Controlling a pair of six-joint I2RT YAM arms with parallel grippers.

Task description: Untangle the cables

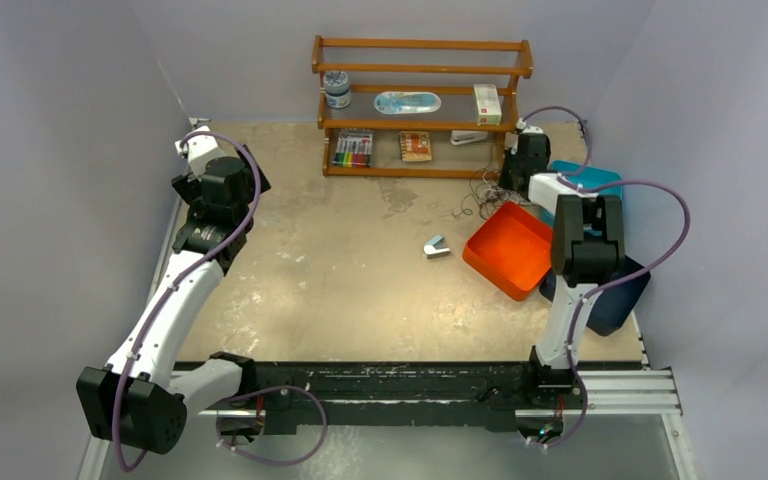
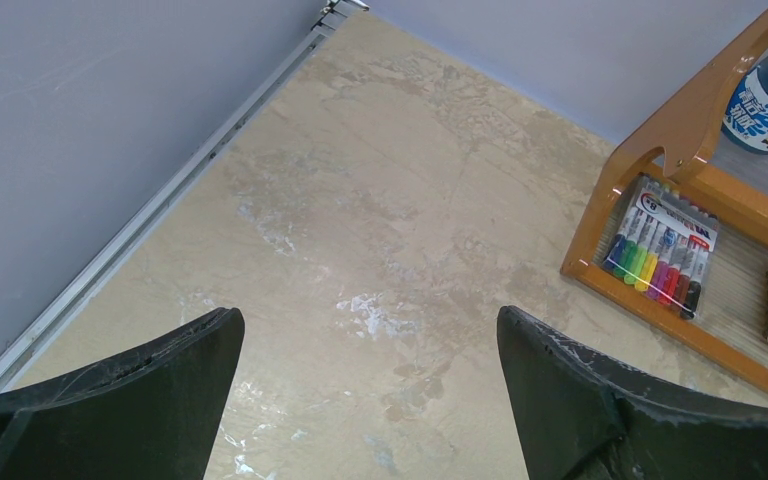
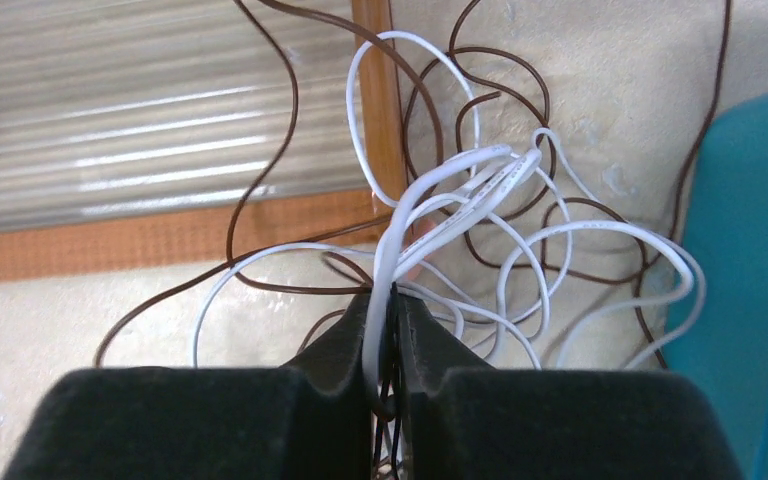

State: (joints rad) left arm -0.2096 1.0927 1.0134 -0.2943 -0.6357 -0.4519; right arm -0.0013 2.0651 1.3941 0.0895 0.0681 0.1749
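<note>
The cables point(image 3: 480, 210) are a tangle of thin white and dark brown wires lying on the table by the shelf's lower right corner. In the top view the cables point(image 1: 478, 196) show as a small dark knot between the shelf and the orange tray. My right gripper point(image 3: 392, 300) is shut on a bunch of white and dark strands that rise from between its jaws. In the top view the right gripper point(image 1: 513, 180) sits at the back right by the tangle. My left gripper point(image 2: 370, 330) is open and empty above bare table at the far left point(image 1: 192, 148).
A wooden shelf point(image 1: 420, 70) stands at the back with markers point(image 1: 353, 150), a notepad point(image 1: 416, 146) and a jar point(image 1: 337, 88). An orange tray point(image 1: 508, 250), a teal box point(image 1: 590, 180) and a dark bin point(image 1: 615, 295) sit at the right. A small grey clip point(image 1: 436, 246) lies mid-table.
</note>
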